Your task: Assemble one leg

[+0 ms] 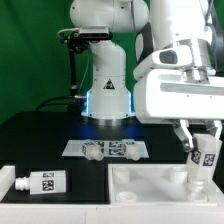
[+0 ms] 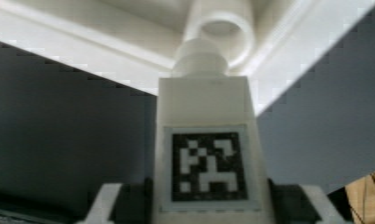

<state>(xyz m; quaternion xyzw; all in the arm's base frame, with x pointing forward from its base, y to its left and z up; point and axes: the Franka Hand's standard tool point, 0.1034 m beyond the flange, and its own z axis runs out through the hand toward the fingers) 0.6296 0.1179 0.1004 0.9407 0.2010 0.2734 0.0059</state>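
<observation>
Pinching the upright leg in a closed end effector, narrower end down, seemingly unseated, over a corner recess of the white board at the exterior view's right: best kept vertical, centred, lowered gently.

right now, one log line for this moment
tool: shut on leg | leg: upright, narrow end down at white board corner | spare leg: lying on table
</observation>
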